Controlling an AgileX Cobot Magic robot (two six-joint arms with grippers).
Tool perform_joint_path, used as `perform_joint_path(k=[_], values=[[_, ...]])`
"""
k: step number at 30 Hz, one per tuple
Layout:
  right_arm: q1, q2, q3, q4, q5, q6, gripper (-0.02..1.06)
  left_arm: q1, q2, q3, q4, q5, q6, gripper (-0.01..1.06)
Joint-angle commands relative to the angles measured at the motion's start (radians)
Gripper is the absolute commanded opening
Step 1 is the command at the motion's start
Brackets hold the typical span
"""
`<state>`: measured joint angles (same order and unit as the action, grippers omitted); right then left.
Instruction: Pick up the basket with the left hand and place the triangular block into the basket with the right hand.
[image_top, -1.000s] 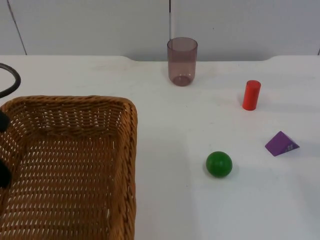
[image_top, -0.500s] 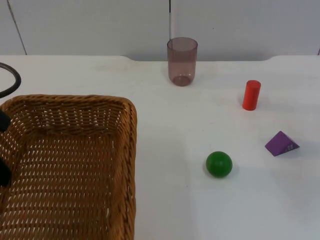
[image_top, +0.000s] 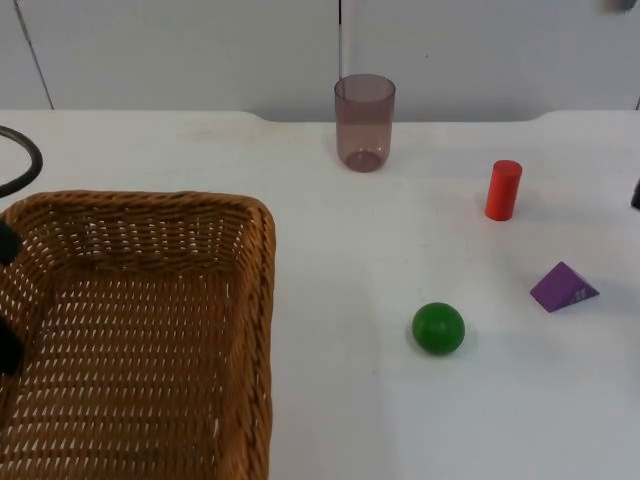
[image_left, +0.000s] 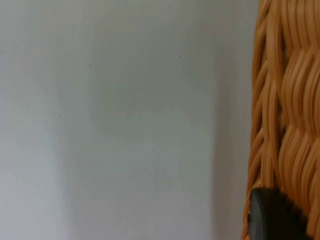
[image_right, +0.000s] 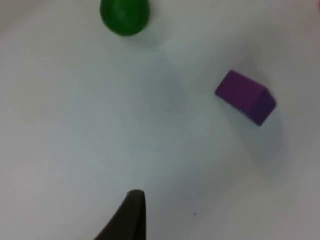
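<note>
Holding the basket (image_top: 140, 330) at lower left with our left hand (image_top: 8, 300) pinching its rim, we see our right hand newly entering above the block (image_top: 563, 288); its spread unclear

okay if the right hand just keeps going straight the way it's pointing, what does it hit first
Probably just bare table. In the right wrist view its fingertip points at open white surface, with the purple triangular block off to one side and the green ball farther ahead. Depth is hard to judge.
</note>
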<state>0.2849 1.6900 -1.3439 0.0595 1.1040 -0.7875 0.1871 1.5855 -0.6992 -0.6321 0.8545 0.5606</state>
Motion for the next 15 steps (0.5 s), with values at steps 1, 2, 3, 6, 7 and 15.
perform_joint_path(k=[1,2,3,6,7,15], values=[[0.006,0.048,-0.013,-0.003,-0.011,-0.072,1.03,-0.007,0.000,-0.005,-0.038,0.018,0.010,0.00],[0.006,0.072,-0.013,-0.003,-0.022,-0.117,1.03,-0.007,0.000,-0.005,-0.038,0.022,0.010,0.00],[0.006,0.095,-0.013,-0.003,-0.037,-0.163,1.03,-0.007,0.000,-0.005,-0.038,0.022,0.010,0.00],[0.006,0.134,-0.013,-0.003,-0.083,-0.234,1.03,-0.007,0.000,-0.005,-0.038,0.026,0.010,0.00],[0.006,0.152,-0.013,-0.005,-0.100,-0.278,1.03,-0.007,0.000,-0.005,-0.038,0.026,0.010,0.00],[0.008,0.241,-0.013,-0.088,-0.152,-0.570,1.03,-0.007,0.000,-0.005,-0.043,0.033,0.010,0.00]])
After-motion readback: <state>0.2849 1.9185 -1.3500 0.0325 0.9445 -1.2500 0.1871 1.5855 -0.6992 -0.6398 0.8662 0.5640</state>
